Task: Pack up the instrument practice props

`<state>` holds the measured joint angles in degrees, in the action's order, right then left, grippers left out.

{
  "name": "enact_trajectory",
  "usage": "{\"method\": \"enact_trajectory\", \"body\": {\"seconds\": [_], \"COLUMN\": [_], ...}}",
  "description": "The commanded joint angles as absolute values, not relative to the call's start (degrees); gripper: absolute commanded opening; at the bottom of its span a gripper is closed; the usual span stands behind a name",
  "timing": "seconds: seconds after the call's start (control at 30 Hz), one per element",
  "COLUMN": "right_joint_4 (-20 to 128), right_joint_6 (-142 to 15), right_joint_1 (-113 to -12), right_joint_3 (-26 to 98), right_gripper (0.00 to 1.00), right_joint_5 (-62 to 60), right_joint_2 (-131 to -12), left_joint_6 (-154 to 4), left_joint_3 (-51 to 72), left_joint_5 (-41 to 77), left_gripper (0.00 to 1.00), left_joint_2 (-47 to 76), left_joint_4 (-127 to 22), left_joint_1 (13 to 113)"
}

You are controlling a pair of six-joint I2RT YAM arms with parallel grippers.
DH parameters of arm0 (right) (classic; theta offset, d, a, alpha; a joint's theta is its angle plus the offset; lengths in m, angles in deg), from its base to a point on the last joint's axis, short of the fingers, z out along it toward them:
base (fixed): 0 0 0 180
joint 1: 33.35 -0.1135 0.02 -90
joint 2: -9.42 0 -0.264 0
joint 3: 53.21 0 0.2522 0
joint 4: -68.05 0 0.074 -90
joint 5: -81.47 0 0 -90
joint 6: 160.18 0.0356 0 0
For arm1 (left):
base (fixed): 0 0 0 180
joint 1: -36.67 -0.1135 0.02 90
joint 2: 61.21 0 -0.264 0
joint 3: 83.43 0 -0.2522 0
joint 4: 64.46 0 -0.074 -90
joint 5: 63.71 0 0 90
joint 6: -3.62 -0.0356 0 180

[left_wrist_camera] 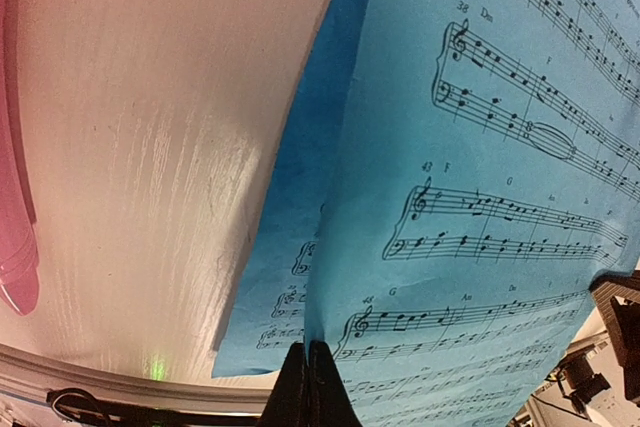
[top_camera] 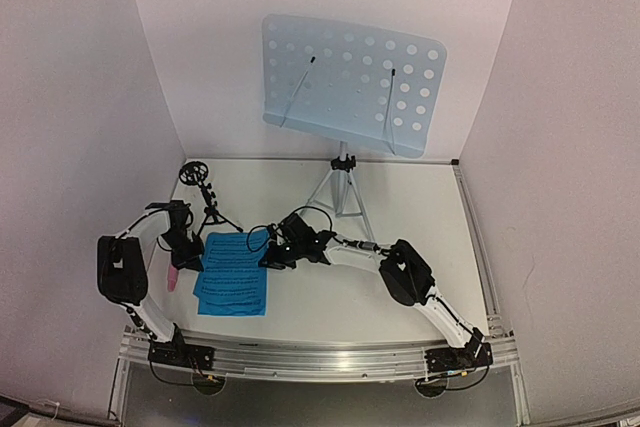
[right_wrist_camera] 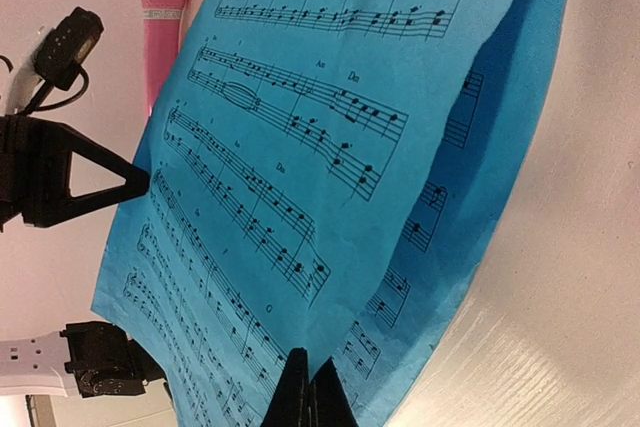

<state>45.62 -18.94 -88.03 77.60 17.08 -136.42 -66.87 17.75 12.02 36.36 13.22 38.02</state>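
Two blue music sheets (top_camera: 232, 277) lie stacked on the table between the arms. My left gripper (left_wrist_camera: 308, 352) is shut on the left edge of the top sheet (left_wrist_camera: 480, 127), which rises off the lower sheet (left_wrist_camera: 285, 247). My right gripper (right_wrist_camera: 311, 362) is shut on the opposite edge of the same top sheet (right_wrist_camera: 280, 147), above the lower sheet (right_wrist_camera: 480, 167). The pink stick microphone (top_camera: 172, 278) lies just left of the sheets. A small black tripod mic stand (top_camera: 207, 199) is behind them. The silver-tripod stand (top_camera: 343, 187) with its perforated pale-blue desk (top_camera: 350, 82) is at the back.
White walls enclose the table on the left, back and right. A metal rail (top_camera: 320, 357) runs along the near edge with both arm bases. The left gripper's black body (right_wrist_camera: 60, 182) shows across the sheet in the right wrist view.
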Motion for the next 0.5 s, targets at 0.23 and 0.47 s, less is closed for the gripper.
{"method": "enact_trajectory", "body": {"seconds": [0.23,0.47], "right_joint_4": [42.4,42.8], "right_joint_6": [-18.4,-14.6], "right_joint_1": [-87.0,-87.1], "right_joint_3": [78.4,77.9], "right_gripper": [0.00,0.00], "right_joint_5": [17.5,16.5], "right_joint_2": [-139.0,-138.0], "left_joint_6": [-67.5,-67.6], "left_joint_3": [16.1,16.0], "left_joint_5": [18.4,18.7], "left_gripper": [0.31,0.35], "left_joint_2": [35.8,34.5], "left_joint_4": [13.7,13.4], "left_joint_1": [36.9,36.9]}}
